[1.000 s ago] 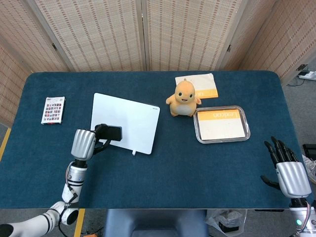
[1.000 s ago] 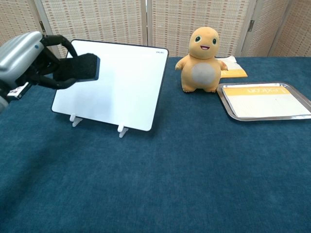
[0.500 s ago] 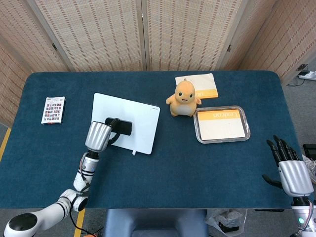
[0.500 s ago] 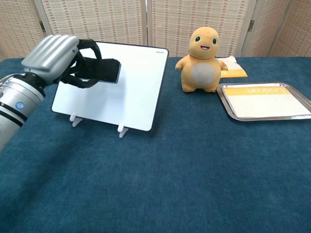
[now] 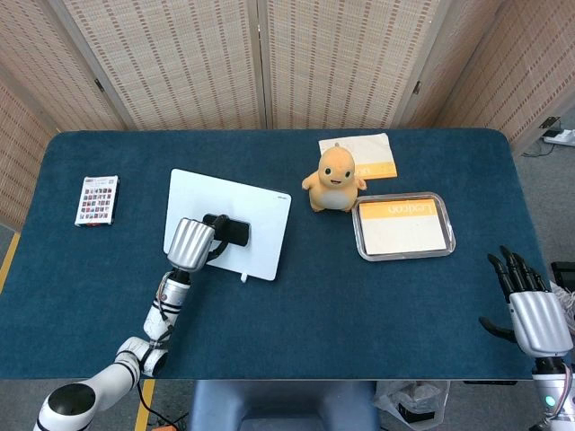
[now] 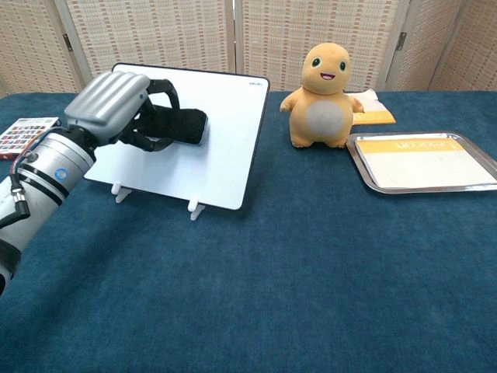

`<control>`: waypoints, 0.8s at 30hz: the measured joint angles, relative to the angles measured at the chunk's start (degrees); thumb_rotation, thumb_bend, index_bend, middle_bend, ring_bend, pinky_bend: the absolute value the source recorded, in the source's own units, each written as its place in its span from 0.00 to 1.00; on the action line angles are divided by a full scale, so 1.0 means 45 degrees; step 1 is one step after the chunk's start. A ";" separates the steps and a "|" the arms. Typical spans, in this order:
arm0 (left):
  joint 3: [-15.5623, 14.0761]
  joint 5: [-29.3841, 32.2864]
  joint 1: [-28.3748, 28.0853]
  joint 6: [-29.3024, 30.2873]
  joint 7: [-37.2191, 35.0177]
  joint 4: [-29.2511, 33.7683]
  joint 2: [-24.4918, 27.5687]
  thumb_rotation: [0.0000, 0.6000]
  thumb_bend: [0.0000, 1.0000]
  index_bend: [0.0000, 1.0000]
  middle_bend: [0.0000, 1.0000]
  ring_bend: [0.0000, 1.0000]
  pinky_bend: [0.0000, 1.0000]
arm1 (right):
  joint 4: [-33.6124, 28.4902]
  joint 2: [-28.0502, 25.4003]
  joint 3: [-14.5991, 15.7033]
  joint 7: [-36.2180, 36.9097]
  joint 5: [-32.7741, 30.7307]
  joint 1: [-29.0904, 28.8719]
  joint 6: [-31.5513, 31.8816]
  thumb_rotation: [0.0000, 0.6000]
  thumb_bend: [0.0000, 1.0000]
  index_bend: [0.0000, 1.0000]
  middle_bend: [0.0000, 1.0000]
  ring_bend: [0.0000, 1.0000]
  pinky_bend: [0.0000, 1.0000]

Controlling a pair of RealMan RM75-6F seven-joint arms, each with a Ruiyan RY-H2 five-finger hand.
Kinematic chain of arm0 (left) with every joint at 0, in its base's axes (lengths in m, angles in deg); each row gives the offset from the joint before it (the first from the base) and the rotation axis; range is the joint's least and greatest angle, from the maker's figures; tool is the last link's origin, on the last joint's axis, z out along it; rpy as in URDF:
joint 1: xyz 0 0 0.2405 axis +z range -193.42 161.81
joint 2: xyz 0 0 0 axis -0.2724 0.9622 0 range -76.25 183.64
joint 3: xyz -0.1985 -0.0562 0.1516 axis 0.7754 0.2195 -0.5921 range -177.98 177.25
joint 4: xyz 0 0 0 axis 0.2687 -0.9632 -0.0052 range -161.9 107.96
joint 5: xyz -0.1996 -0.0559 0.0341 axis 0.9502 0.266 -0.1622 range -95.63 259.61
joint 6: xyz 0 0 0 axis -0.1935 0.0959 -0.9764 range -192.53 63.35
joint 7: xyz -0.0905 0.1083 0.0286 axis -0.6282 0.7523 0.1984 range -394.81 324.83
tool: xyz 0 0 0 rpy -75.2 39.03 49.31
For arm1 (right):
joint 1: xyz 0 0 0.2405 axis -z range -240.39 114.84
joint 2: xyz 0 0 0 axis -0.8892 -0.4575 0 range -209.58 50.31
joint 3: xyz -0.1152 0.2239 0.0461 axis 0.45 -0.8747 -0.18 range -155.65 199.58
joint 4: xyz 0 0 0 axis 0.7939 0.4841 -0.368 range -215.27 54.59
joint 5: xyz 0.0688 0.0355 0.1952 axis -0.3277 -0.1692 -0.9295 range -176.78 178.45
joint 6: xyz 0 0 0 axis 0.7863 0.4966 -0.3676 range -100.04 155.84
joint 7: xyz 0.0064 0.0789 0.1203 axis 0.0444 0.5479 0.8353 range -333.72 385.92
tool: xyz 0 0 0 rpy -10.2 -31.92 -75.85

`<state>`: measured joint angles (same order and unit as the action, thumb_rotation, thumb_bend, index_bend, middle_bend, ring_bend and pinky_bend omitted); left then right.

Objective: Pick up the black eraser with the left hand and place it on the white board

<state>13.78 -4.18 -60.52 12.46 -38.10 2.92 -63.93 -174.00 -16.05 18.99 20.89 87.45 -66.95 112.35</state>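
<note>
eraser (image 6: pixel 180 127): black, I've got it in the left hand, in front of the board's face, left of centre. Can't tell from either view whether it touches the board.
left hand (image 6: pixel 116 109): fingers wrapped round the eraser's near end, knuckles up. From the head view (image 5: pixel 191 242) it sits over the board's lower left part, forearm running down toward the near table edge.
board (image 6: pixel 221 140): white, dark rim, tilted back on small white feet, left half of the table.
right hand (image 5: pixel 530 310): holding nothing, fingers straight and apart, pointing away from me, over the table's near right corner. Head view only.
plush (image 6: pixel 325 95): orange, upright, just right of the board.
tray (image 6: pixel 357 159): metal, right of the plush, a white and orange sheet lying in it.
packet (image 5: pixel 361 154): white and orange, flat behind the plush.
card box (image 5: pixel 96 200): colourful, far left, well apart from the board.
table (image 6: pixel 311 287): dark blue cloth.
</note>
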 measured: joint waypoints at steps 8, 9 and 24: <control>-0.0081 0.0258 -0.0241 -0.0229 -0.0653 -0.0974 -0.0384 1.00 0.29 0.45 1.00 1.00 1.00 | -0.0042 0.0035 -0.0074 -0.0176 -0.0232 -0.0055 -0.0137 1.00 0.15 0.00 0.00 0.00 0.16; -0.0097 0.0277 -0.0259 -0.0244 -0.0711 -0.1050 -0.0425 1.00 0.29 0.44 1.00 1.00 1.00 | -0.0049 0.0041 -0.0084 -0.0198 -0.0256 -0.0058 -0.0145 1.00 0.15 0.00 0.00 0.00 0.16; -0.0414 0.0421 -0.0271 0.0008 -0.0726 -0.1562 -0.0738 1.00 0.28 0.34 1.00 1.00 1.00 | -0.0068 0.0063 -0.0095 -0.0229 -0.0268 -0.0021 -0.0053 1.00 0.15 0.00 0.00 0.00 0.16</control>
<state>11.92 -2.29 -61.74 12.49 -41.37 -4.11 -67.25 -174.31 -15.76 18.56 19.86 86.24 -67.05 112.11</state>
